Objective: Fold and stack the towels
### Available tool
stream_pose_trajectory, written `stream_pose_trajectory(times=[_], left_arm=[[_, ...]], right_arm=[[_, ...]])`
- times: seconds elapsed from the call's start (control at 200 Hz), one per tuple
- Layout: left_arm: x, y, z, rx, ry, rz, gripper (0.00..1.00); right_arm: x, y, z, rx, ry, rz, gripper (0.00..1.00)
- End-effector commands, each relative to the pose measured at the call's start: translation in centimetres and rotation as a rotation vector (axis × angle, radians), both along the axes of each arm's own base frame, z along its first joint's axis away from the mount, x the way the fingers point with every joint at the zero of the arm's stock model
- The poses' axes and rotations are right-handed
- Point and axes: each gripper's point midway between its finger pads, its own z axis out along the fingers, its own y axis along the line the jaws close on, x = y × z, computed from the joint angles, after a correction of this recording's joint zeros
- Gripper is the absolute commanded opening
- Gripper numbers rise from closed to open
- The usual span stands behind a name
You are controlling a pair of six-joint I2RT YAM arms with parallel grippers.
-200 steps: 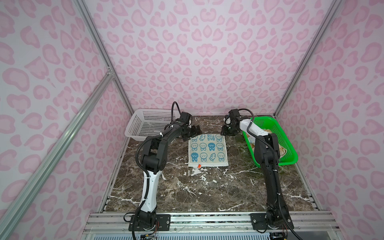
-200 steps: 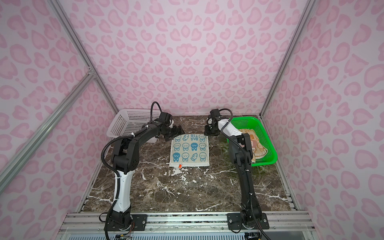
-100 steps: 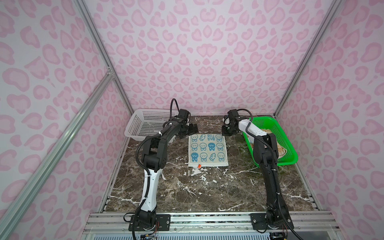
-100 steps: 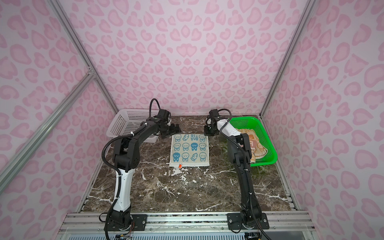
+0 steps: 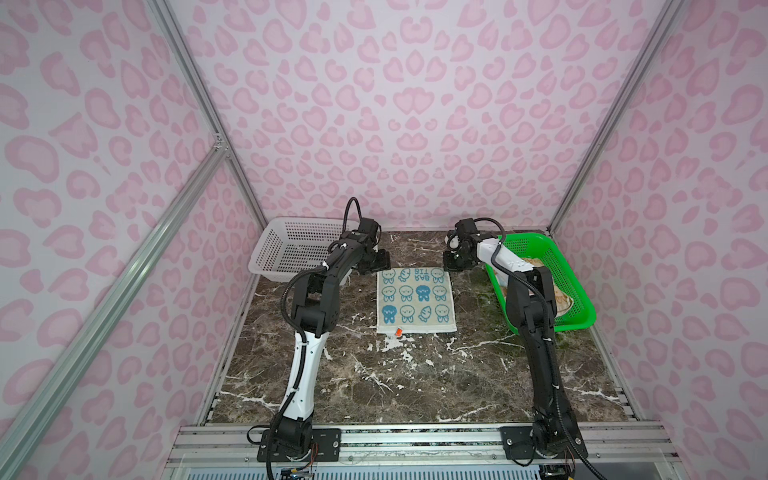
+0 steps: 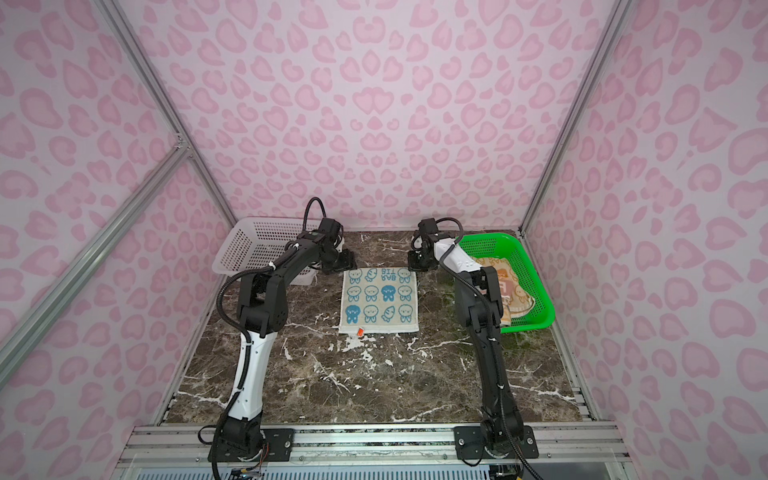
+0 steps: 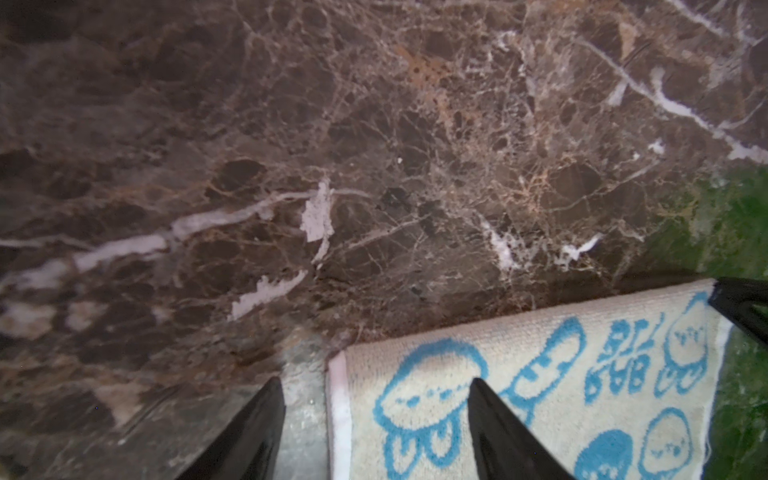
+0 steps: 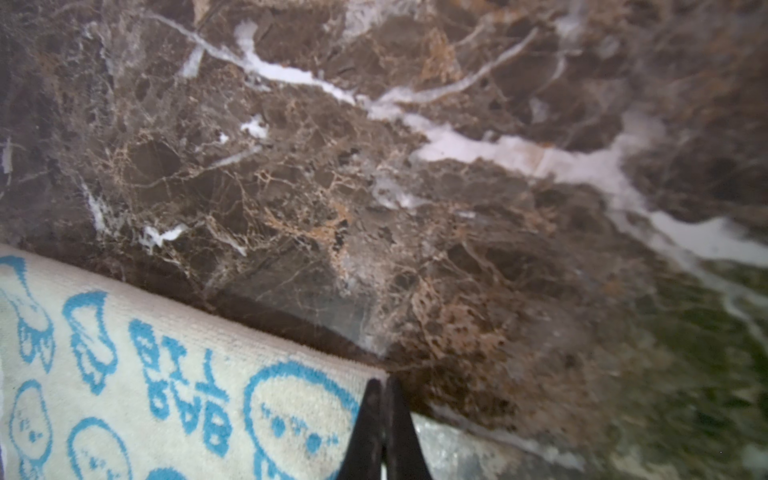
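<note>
Step in hand, as judged: taking both far corners of the blue towel (image 5: pixel 415 299) to fold it toward the near edge. The towel lies flat and square at mid-bench (image 5: pixel 415 382), between the white basket (image 5: pixel 291 249) and the green basket (image 5: pixel 567 270), which holds the other towels (image 6: pixel 515 299). The right fingers (image 8: pixel 380 415) are pressed fully together at the far right corner and appear to pinch its hem. The left fingers (image 7: pixel 494 424) stand partly open astride the far left corner, one over the cloth, one over bare bench, with nothing gripped. Recommendation: settle the left fingers low enough to catch the hem before closing. Then lift both corners level and together, carry them over to the near edge, and match the edges before letting go. Uneven height would skew the crease. Writing: "RAB" over "BIT" in blue (image 5: pixel 415 273), upside down in both top views. The orange tag (image 5: pixel 398 331) on the near hem and the print on the basket towels are too small to read.
</note>
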Motion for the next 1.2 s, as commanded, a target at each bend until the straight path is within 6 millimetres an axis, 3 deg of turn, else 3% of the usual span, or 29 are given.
stream_pose_trajectory(times=[0.0,0.39,0.585,0.8,0.855,0.965,1.085,1.195], left_arm=[[-0.5,0.6,-1.4,0.047,0.027,-0.026,0.6],[-1.2,1.4,-3.8,0.088,0.052,-0.017,0.37],[-2.3,1.6,-5.0,0.1,0.077,-0.017,0.17],[-3.2,2.0,-4.4,0.136,0.074,-0.026,0.07],[-3.3,2.3,-4.3,0.149,0.072,-0.026,0.07],[-3.2,2.7,-4.1,0.161,0.071,-0.014,0.16],[-2.8,2.7,-3.0,0.131,0.058,0.0,0.27],[-2.4,2.6,-1.9,0.107,0.041,0.0,0.3]], right_arm=[[-1.6,-0.4,-2.0,-0.029,0.082,0.001,0.0],[-1.6,-0.5,-1.9,-0.029,0.081,0.005,0.0],[-1.3,-0.8,-1.9,-0.028,0.086,-0.007,0.0],[-1.2,-1.0,-1.7,-0.029,0.086,-0.012,0.0],[-1.1,-1.1,-1.7,-0.025,0.085,-0.016,0.0],[-1.2,-1.0,-1.7,-0.018,0.089,-0.014,0.0],[-1.4,-1.0,-1.8,-0.021,0.092,-0.012,0.0],[-1.4,-1.1,-1.8,-0.021,0.093,-0.012,0.0]])
